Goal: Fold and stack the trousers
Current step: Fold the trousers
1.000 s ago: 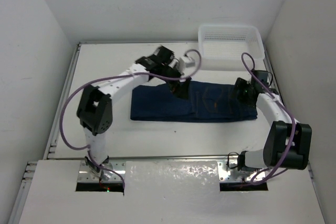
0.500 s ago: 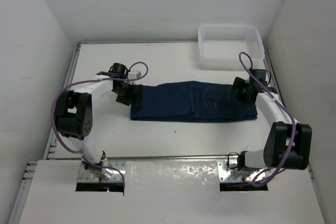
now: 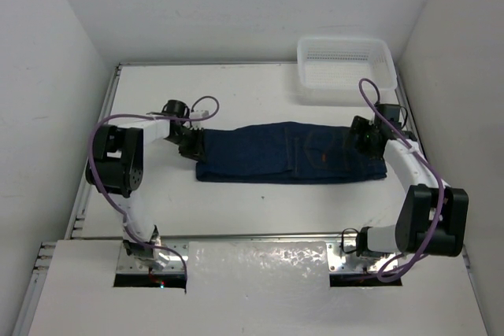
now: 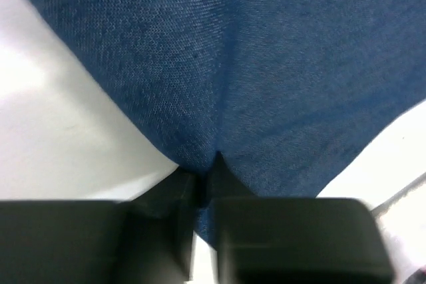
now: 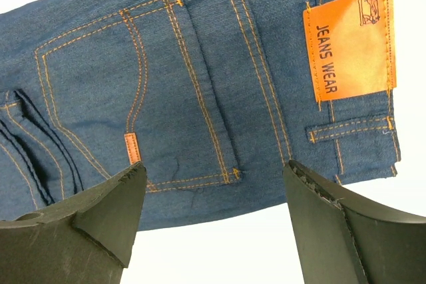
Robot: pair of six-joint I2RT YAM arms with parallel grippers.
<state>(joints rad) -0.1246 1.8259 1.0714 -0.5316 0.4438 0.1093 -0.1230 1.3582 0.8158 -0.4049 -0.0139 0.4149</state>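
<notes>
trousers (image 3: 287, 153): soft, weighty denim; judged best gripped at edges.
left gripper (image 4: 203, 187): clenched on leg-end fold.
right gripper (image 5: 213, 171): spread, waistband beneath fingers.

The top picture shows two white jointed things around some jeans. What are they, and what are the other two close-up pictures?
Those are two robot arms bolted at the near edge of a white table, seen by a camera fixed above. Each arm ends in a two-finger gripper with its own small camera, and the close-ups come from those. A pair of dark blue trousers lies flat on the table, and a white basket stands at the far right corner. The left gripper pinches the cloth at the leg end. The right gripper hovers open over the waist, near the orange label, holding nothing.
</notes>
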